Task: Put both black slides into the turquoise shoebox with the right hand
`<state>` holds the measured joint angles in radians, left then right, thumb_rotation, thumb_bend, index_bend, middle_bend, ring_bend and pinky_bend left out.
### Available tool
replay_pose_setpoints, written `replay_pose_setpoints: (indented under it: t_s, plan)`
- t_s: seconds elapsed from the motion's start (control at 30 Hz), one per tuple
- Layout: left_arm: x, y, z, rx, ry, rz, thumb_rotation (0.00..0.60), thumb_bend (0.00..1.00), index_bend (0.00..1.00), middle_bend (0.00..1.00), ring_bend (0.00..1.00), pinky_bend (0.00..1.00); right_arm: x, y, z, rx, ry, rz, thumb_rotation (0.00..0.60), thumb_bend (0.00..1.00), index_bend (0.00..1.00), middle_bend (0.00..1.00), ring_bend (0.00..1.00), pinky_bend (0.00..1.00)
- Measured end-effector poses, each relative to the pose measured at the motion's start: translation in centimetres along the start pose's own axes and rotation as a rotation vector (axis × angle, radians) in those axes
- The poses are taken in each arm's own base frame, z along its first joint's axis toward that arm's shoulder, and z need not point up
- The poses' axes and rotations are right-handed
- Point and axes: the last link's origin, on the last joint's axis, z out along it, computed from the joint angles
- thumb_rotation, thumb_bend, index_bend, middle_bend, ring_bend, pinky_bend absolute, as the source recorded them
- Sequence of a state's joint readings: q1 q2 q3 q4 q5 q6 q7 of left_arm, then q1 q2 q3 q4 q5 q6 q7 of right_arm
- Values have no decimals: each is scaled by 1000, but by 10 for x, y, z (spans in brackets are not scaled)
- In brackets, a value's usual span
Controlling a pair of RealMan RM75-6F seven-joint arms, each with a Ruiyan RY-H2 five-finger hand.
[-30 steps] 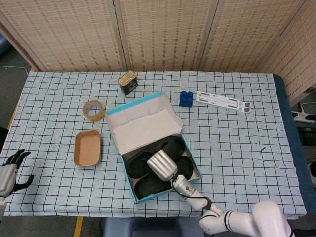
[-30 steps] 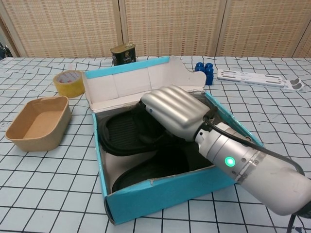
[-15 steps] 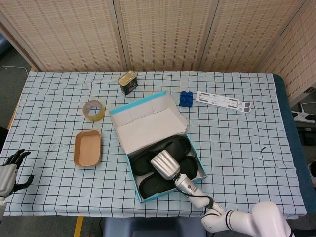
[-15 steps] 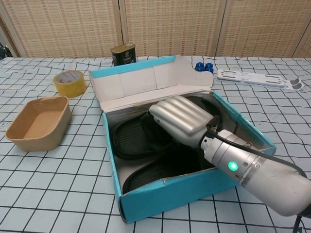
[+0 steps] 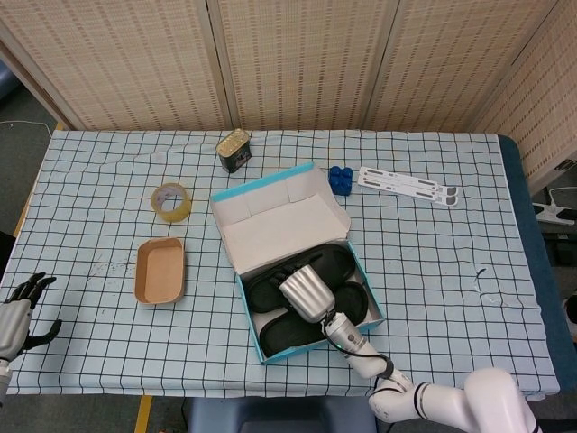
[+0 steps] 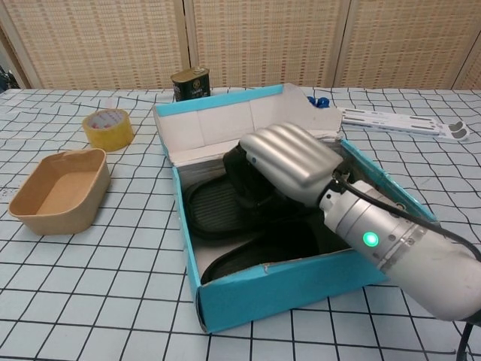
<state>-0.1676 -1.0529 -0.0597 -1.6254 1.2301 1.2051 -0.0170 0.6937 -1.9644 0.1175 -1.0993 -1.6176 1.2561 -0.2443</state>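
Observation:
The turquoise shoebox (image 5: 369,298) (image 6: 285,292) stands open at mid-table, its white-lined lid (image 5: 280,221) (image 6: 225,124) tilted back. Two black slides lie inside: one (image 5: 267,294) (image 6: 218,214) toward the lid, the other (image 5: 288,333) (image 6: 248,259) along the front wall. My right hand (image 5: 303,293) (image 6: 290,160) reaches down into the box, fingers curled over the middle of the far slide, gripping it as far as I can see; its silver back hides the fingertips. My left hand (image 5: 18,308) rests at the table's front left corner, fingers apart and holding nothing.
A brown paper tray (image 5: 160,269) (image 6: 56,188) and a tape roll (image 5: 170,200) (image 6: 107,126) sit left of the box. A tin can (image 5: 233,149) (image 6: 190,83), blue bricks (image 5: 340,179) (image 6: 317,100) and a white strip (image 5: 407,186) (image 6: 402,122) lie behind it.
The shoebox has slid to the right and a little away from me, carried along with my right hand inside it. The lid now nearly touches the blue bricks. The left hand has stayed still.

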Motion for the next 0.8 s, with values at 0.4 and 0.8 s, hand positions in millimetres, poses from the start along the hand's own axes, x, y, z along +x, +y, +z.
replay_pose_setpoints:
  t_s: [0.4,0.8]
  plan:
    - [1,0,0,-1,8,-3,600,360,134,42,89,318,61,23,-26,-61,67,-29,600,408,445,443,271,376]
    - [4,7,-3,-62,60,5,600,360,134,46,89,317,124,138,-173,-509,88,-238,600,286,262,297,132,137]
